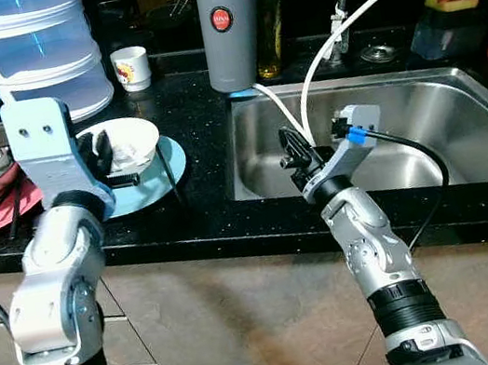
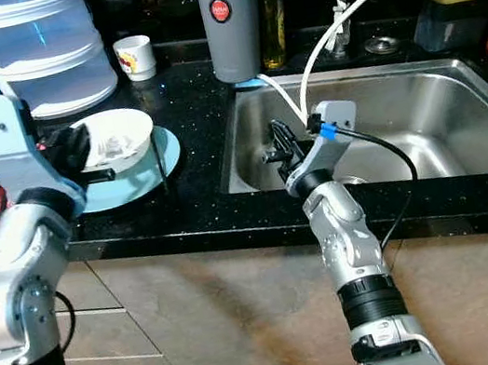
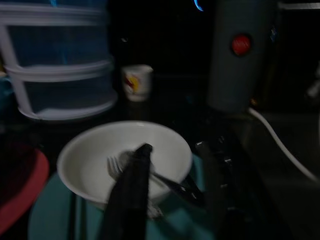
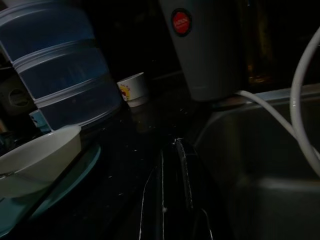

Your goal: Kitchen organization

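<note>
Head stereo pair above, one camera per wrist, all facing the counter.

Head views look forward and down across the black counter [image 1: 184,108] and sink [image 1: 454,89]. Left wrist view sits close over the white bowl [image 3: 125,155], facing the grey dispenser [image 3: 240,50]. Right wrist view, low by the sink edge, shares that dispenser and the small cup [image 4: 134,89].

Both silver arms are bent at the elbow and raised forward. The left claw [image 1: 107,164] points ahead from a pale blue-grey wrist housing, its two black fingers [image 3: 131,190] parted. The right claw [image 1: 295,150], well to the right of the left claw, angles up and forward, its black fingers [image 4: 172,200] pressed together; a black cable loops off its wrist.
</note>
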`<state>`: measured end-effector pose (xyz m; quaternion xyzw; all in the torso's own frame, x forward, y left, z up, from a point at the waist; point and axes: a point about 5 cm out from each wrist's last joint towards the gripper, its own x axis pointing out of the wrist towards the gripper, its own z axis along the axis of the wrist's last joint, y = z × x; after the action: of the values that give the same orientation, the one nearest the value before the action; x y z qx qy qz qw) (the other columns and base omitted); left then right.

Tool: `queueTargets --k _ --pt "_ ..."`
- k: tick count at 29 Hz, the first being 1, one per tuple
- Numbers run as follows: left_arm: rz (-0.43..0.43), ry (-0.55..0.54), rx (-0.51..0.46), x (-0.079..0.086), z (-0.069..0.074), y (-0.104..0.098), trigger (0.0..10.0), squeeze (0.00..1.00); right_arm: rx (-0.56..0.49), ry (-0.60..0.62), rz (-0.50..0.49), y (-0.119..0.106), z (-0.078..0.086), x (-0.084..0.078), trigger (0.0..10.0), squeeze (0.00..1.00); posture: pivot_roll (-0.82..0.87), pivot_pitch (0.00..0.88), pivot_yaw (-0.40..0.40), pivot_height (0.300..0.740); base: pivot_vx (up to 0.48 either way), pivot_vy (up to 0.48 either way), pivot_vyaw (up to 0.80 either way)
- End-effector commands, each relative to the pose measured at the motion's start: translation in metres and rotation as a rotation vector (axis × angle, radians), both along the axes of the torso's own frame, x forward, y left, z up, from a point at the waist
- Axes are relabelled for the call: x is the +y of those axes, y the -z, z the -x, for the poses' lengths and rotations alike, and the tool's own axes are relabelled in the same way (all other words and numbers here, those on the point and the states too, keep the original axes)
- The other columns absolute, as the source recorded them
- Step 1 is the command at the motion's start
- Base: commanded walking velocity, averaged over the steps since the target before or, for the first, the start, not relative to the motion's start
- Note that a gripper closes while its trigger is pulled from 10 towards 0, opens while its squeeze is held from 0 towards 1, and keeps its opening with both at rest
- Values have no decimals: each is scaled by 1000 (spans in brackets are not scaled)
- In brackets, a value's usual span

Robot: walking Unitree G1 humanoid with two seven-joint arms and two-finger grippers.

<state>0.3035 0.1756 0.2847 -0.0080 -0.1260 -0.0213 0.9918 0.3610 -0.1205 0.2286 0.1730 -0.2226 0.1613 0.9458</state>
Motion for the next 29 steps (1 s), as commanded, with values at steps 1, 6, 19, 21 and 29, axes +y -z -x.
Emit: queueTargets --k 1,6,19,21,29 --pt "-91 15 -3 -2 3 2 10000 1000 -24 -12 -9 -5 1 2 10000 0 152 56 6 740 0 0 0" --pt "-110 20 26 -2 4 9 10000 1000 -22 -22 -11 -4 1 2 10000 0 151 60 6 740 0 0 0" --pt "-547 62 77 -13 4 32 10000 0 -25 -46 -14 -5 1 4 10000 0 153 70 1 740 0 0 0" --pt "-558 61 78 -13 4 33 10000 0 -26 -48 -15 -5 1 4 10000 0 153 70 1 740 0 0 0" --pt "-731 5 57 -8 1 38 10000 0 1 -108 -32 -3 1 8 10000 0 151 72 -2 740 0 0 0"
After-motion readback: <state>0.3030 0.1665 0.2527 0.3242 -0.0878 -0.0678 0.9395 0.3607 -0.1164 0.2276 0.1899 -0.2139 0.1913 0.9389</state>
